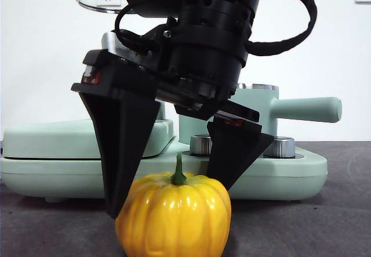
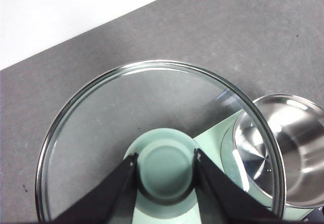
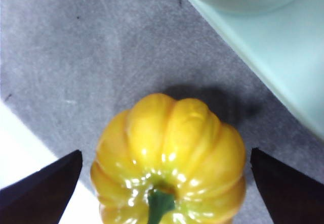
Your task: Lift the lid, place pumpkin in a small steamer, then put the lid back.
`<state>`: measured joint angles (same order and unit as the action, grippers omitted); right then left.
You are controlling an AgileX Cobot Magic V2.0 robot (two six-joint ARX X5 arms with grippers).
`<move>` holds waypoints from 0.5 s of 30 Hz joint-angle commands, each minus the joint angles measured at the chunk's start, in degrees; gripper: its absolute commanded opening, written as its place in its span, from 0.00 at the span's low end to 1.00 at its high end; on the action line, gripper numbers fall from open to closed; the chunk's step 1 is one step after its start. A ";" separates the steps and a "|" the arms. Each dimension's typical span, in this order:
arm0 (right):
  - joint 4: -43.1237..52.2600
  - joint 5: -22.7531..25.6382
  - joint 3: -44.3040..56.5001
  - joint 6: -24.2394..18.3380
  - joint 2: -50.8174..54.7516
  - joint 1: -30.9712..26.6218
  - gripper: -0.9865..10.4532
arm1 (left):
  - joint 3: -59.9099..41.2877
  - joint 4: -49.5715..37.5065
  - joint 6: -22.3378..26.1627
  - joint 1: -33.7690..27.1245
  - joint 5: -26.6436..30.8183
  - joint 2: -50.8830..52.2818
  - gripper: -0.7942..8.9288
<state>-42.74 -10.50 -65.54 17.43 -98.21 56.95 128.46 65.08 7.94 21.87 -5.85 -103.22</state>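
right end effector (image 1: 168,196) straddling the glossy yellow-orange ribbed pumpkin (image 1: 174,215), wide open, not touching it.
pumpkin sits on the grey textured surface (image 1: 324,222), near side. left end effector (image 2: 166,163) is closed on the mint knob of the steel-rimmed glass lid (image 2: 101,123), held aloft to the left of the uncovered mint-green steamer pot (image 2: 283,148), shiny steel inside.

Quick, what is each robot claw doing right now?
Left gripper: shut on the lid knob, holding it up in the air.
Right gripper: open, jaws on either side of the pumpkin, not squeezing it yet.
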 commanded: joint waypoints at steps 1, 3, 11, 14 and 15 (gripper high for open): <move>0.33 0.07 -0.90 0.13 -2.05 0.74 0.57 | 2.16 -1.18 -0.15 0.22 0.02 -0.11 0.13; 0.31 0.07 -0.90 0.15 -2.51 0.74 0.56 | 2.14 -1.18 -0.31 0.22 0.02 -0.11 0.13; -0.42 -0.09 -0.90 0.15 -4.07 0.72 0.49 | 1.70 -1.18 -0.57 0.22 0.02 -0.11 0.13; -0.70 -0.11 -0.90 -0.04 -4.24 0.72 0.39 | 1.46 -1.16 -0.57 0.22 0.02 -0.11 0.13; -0.57 -0.11 -0.90 -0.15 -4.24 0.72 0.36 | 1.40 -1.18 -0.57 0.22 0.02 -0.11 0.13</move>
<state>-43.22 -10.74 -65.58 17.41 -100.97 56.95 128.44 65.10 7.84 21.87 -5.85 -103.22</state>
